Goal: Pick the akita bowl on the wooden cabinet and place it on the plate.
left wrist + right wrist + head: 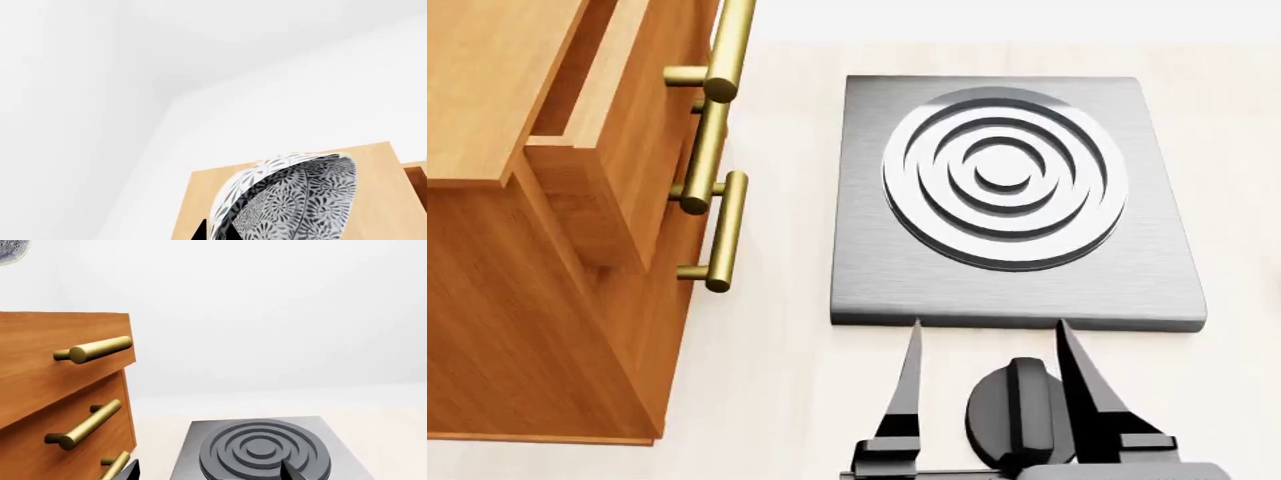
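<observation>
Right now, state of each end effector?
Left end effector: closed on the patterned bowl, lifted above the wooden cabinet.
Right end effector: open, empty, near the stove plate.

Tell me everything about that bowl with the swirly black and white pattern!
The bowl shows mainly in the left wrist view, seen close up from below and tilted on its side. Its outside is covered in dark grey and white flower-like swirls; the rim band has pale leafy shapes. It looks like glazed ceramic. Behind it is the wooden cabinet. Dark pincer tips sit at its lower edge; whether they grip is unclear.
</observation>
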Motion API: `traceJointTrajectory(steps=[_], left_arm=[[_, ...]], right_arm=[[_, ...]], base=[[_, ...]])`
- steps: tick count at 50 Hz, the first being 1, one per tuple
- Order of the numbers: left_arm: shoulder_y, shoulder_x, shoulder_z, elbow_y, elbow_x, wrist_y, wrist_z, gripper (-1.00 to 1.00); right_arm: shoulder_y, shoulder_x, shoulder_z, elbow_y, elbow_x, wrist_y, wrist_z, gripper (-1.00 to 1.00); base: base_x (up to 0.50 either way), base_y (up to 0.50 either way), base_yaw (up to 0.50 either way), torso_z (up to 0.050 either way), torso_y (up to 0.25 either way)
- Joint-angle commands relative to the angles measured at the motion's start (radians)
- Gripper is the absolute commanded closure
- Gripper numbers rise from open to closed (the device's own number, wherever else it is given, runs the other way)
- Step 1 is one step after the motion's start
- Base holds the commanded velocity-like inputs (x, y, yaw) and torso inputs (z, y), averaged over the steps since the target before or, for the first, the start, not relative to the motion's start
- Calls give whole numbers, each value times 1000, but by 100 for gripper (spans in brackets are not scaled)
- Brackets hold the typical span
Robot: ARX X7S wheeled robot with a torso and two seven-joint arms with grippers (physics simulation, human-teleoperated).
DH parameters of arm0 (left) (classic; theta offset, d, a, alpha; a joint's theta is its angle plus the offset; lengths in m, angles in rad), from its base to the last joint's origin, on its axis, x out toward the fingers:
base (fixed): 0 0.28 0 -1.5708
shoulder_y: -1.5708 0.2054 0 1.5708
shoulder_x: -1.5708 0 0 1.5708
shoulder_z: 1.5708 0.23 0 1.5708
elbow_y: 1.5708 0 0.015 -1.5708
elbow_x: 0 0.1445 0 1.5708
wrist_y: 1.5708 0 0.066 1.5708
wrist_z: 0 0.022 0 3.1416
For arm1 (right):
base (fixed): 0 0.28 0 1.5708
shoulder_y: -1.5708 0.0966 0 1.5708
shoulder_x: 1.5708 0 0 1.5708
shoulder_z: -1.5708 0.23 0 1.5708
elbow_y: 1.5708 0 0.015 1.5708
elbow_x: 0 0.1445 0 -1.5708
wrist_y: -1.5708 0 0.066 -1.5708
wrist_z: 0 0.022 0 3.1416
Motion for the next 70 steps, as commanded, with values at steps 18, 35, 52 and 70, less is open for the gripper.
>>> traceJointTrajectory(steps=[18, 35, 52, 70], left_arm=[[-164, 11, 496, 41, -500, 124, 7, 100], [-165, 11, 248, 272, -194, -28, 105, 100], [-165, 11, 280, 452, -194, -83, 165, 100], [-165, 11, 425, 564, -419, -93, 96, 100]], right_arm=[[-21, 35, 8, -142, 6, 30, 37, -100], [-33, 57, 16, -223, 9, 45, 60, -100], [-44, 75, 28, -282, 14, 52, 78, -100], [-50, 93, 38, -330, 10, 63, 97, -100]], base=[[0, 0, 0, 0, 0], [0, 0, 0, 0, 0], [0, 0, 0, 0, 0], [0, 0, 0, 0, 0]])
